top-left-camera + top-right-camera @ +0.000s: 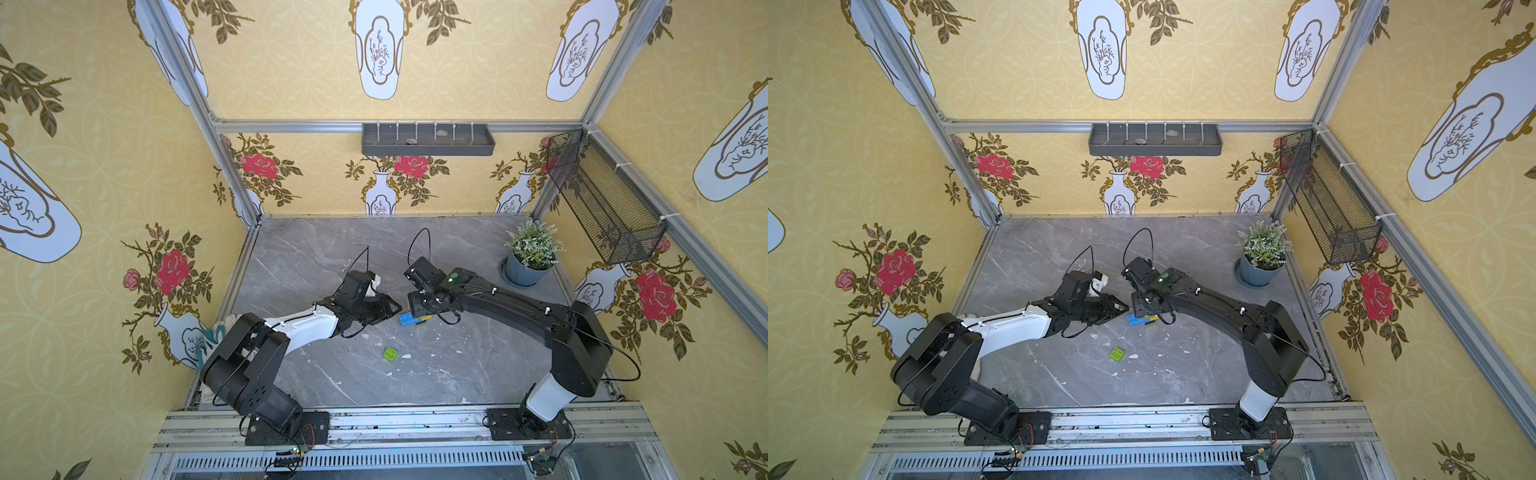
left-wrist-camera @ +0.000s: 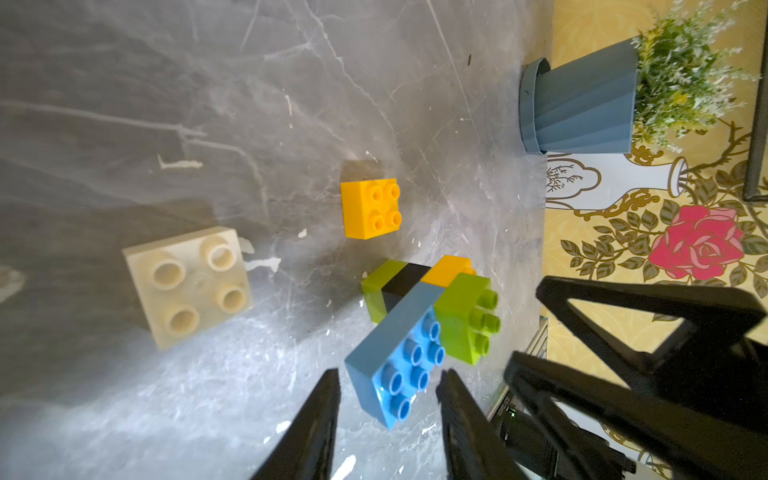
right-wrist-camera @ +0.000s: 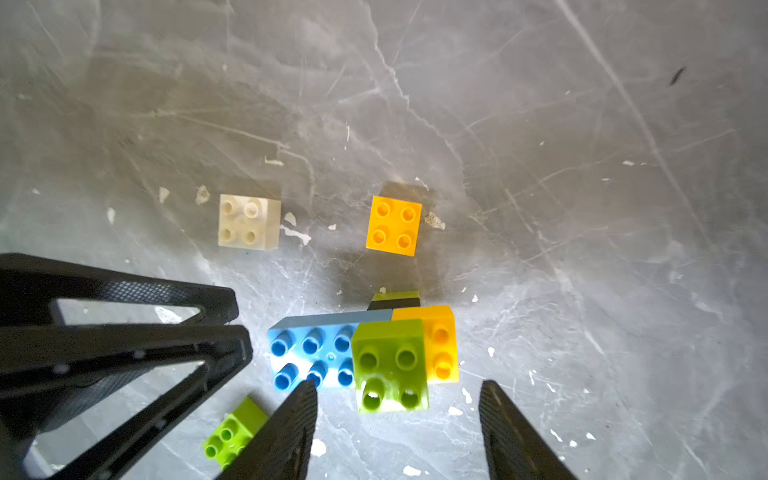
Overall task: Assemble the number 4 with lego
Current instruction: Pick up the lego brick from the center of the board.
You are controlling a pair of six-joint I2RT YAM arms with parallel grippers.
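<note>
Right gripper (image 3: 399, 384) gapes wide over the number 4 (image 3: 328, 353); left gripper (image 2: 390, 372) narrowly parted beside it. Best to lift away straight, without nudging.

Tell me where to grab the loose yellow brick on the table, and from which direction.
I'd pinch two opposite flat side walls of the loose yellow brick, coming straight down from above. It lies flat, studs up, apart from the white brick and the joined cluster, so its sides look free.
</note>
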